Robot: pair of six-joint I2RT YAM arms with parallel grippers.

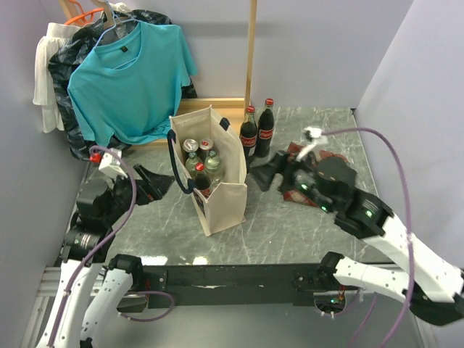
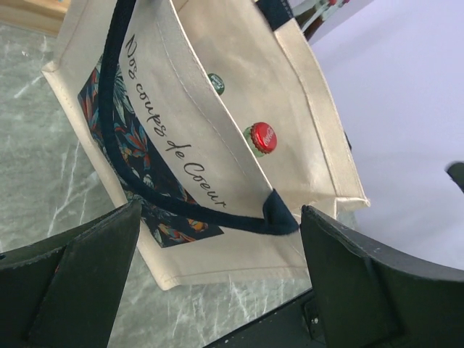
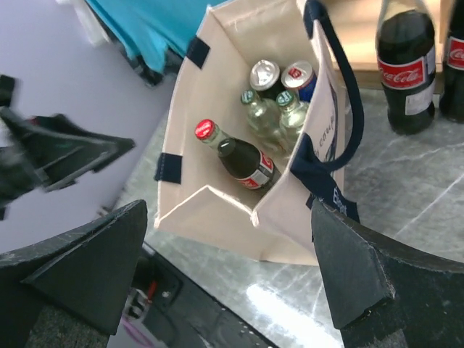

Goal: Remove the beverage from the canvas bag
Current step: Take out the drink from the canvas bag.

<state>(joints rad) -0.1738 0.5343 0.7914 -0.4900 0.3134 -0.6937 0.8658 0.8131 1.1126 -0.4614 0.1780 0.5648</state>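
Note:
The cream canvas bag with navy handles stands upright mid-table, its mouth open. Inside it a cola bottle with a red cap leans beside two clear green-capped bottles and two cans. My left gripper hangs open just left of the bag, apart from it; in its wrist view the printed bag side and a red cap show beyond the gripper. On the bag's right, my right gripper is open and holds nothing; its wrist view looks down into the bag past the gripper.
Two cola bottles stand on the table behind the bag, by a wooden rack. A red plaid cloth bag lies under my right arm. A teal shirt hangs at the back left. Walls close both sides.

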